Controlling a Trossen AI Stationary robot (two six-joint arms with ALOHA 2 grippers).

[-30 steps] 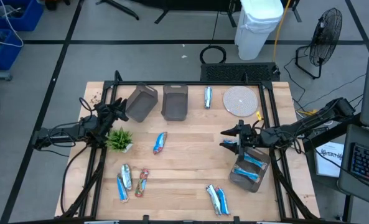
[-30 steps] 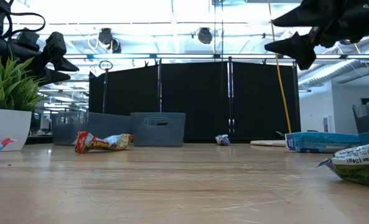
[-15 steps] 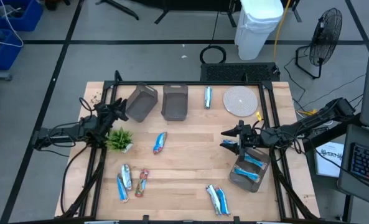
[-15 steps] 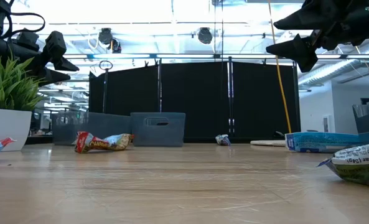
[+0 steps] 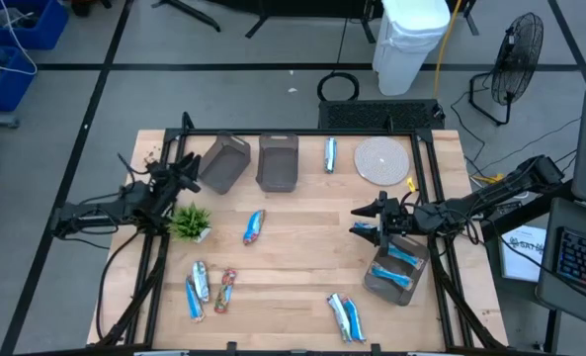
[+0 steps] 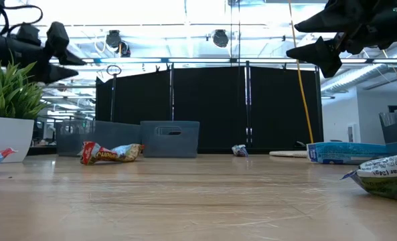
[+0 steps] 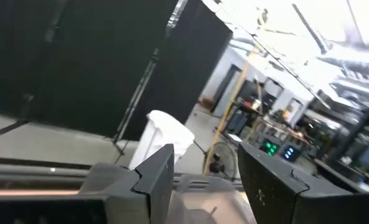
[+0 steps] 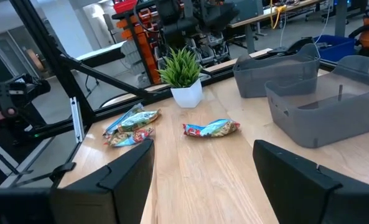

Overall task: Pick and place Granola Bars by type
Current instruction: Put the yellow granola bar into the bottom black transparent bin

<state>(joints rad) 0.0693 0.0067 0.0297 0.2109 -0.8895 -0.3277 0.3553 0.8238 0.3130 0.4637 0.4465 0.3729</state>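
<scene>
Granola bars in shiny wrappers lie loose on the wooden table: one at the middle [image 5: 254,226], one at the far edge [image 5: 329,155], three at the near left [image 5: 201,282], a pair at the near right [image 5: 344,316]. More lie in a grey bin [image 5: 381,282] under my right arm. My left gripper [image 5: 196,175] hangs open in the air beside the plant [image 5: 190,221], nothing between its fingers [image 7: 156,174]. My right gripper [image 5: 355,220] hangs open above the table by that bin, pointing toward the table's left; its wrist view shows the middle bar [image 8: 211,129].
Two more grey bins [image 5: 223,163] [image 5: 278,161] stand at the far left, with a round grey disc [image 5: 382,159] at the far right. The small potted plant stands just near-side of my left gripper. Bare wood lies in the table's middle [image 5: 302,257].
My left gripper has tipped upward a little and stands slightly higher in the low view. My right gripper and the bars have kept still.
</scene>
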